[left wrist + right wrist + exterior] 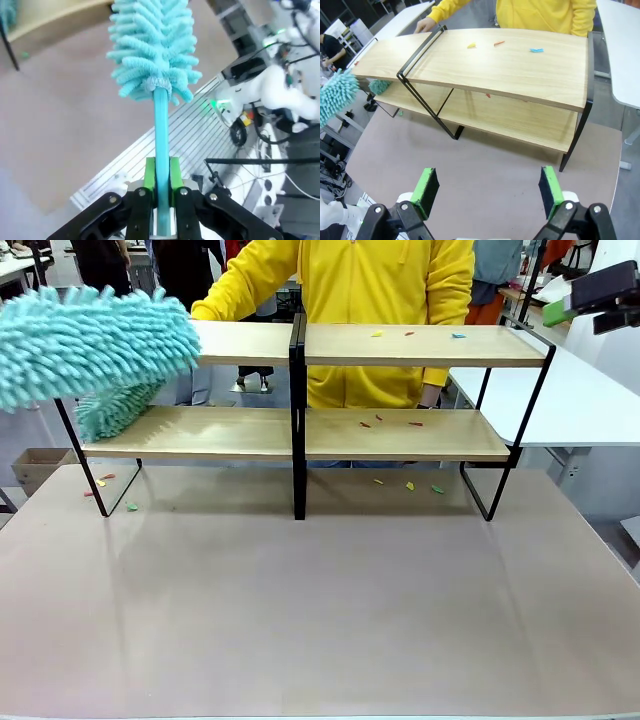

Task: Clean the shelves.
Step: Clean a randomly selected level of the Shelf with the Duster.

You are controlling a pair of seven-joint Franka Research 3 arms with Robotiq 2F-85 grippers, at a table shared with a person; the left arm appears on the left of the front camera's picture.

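Note:
The shelves (240, 433) stand across the far half of the table as two light-wood tiers on a black frame with a centre post. My left gripper (161, 172) is shut on the handle of a fluffy teal duster (152, 45). The duster's head (90, 345) hovers at the rack's left end, level with the top board. A second teal fluffy piece (112, 408) lies on the left end of the lower board. Small coloured scraps (408, 334) dot the right half of the top board. My right gripper (489, 187) hangs open above the table, in front of the shelves (520, 75).
A person in a yellow hoodie (380, 280) stands behind the rack, one hand (205, 312) resting on the top board. More scraps lie on the lower board (390, 423) and on the table (410, 485) beneath it. A white table (590, 400) is at the right.

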